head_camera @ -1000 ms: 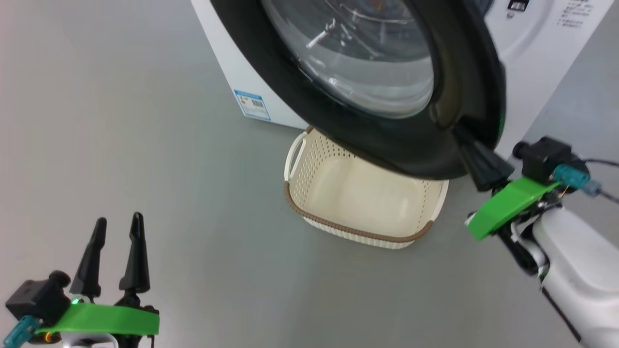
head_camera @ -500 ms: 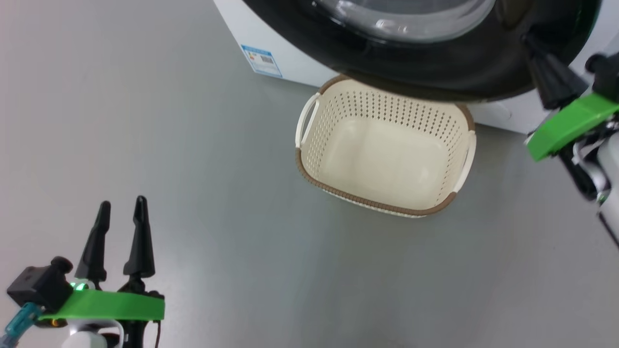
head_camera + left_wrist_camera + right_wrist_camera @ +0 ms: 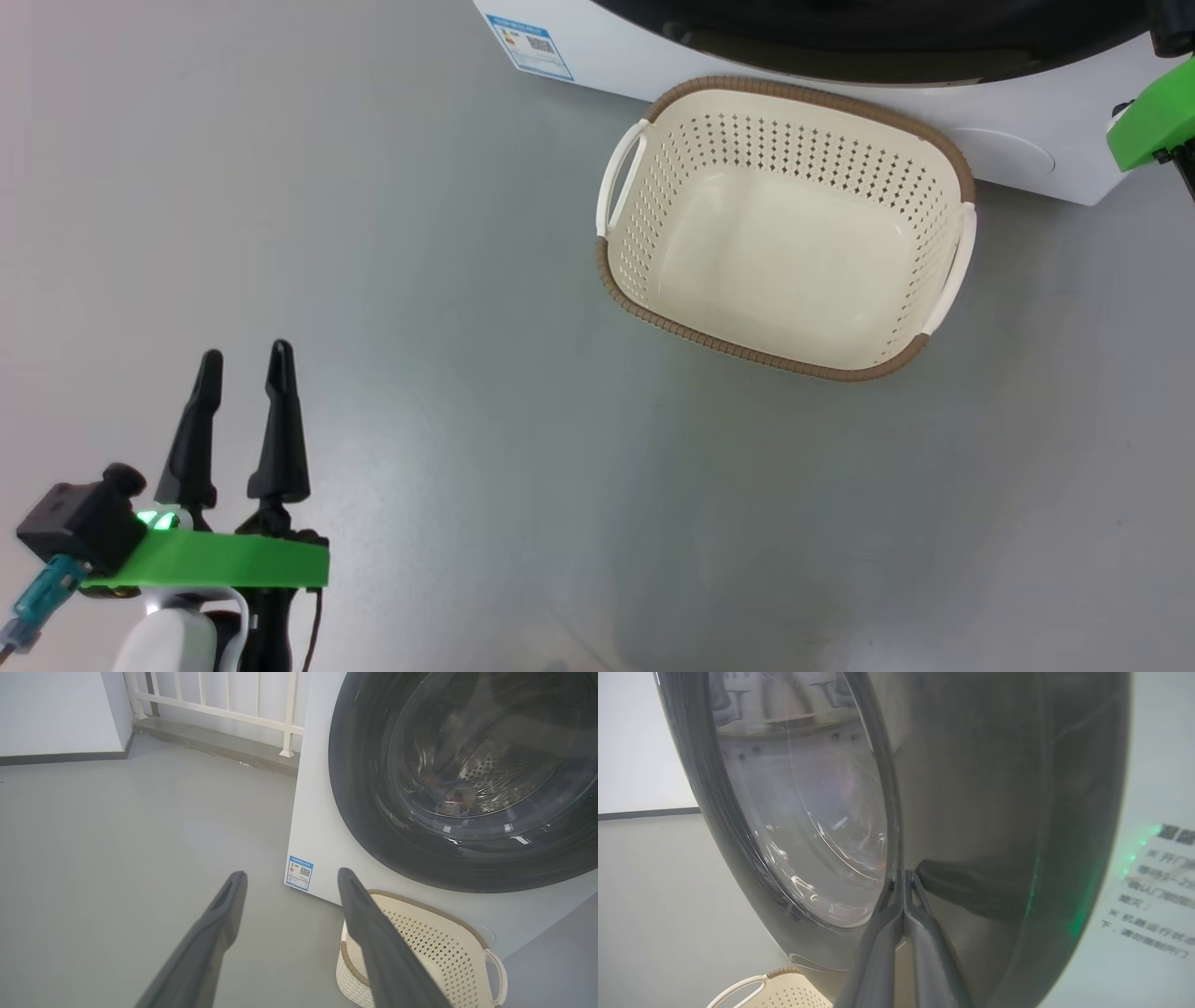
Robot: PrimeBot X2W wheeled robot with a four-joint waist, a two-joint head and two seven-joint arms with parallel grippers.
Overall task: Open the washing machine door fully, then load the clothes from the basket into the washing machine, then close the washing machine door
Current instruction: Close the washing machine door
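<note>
The basket (image 3: 653,215) stands empty on the grey floor against the washing machine (image 3: 653,65). The washing machine door (image 3: 364,788) lies against the white front, as far as I can tell. Through its glass a dim patch of the clothes (image 3: 451,794) shows inside the drum. In the right wrist view my right gripper (image 3: 903,875) is shut, its tips touching the door's black rim (image 3: 971,788). My left gripper (image 3: 246,353) stands open and empty at the lower left, well left of the basket.
A blue label (image 3: 532,42) marks the machine's lower left corner. A white railing on a low ledge (image 3: 210,704) runs behind the machine's left side. Open grey floor (image 3: 467,420) spreads between my left gripper and the basket.
The head camera has tilted down, so the basket sits higher in the picture. The door has swung in towards the machine front with my right gripper against it. My left gripper stays open.
</note>
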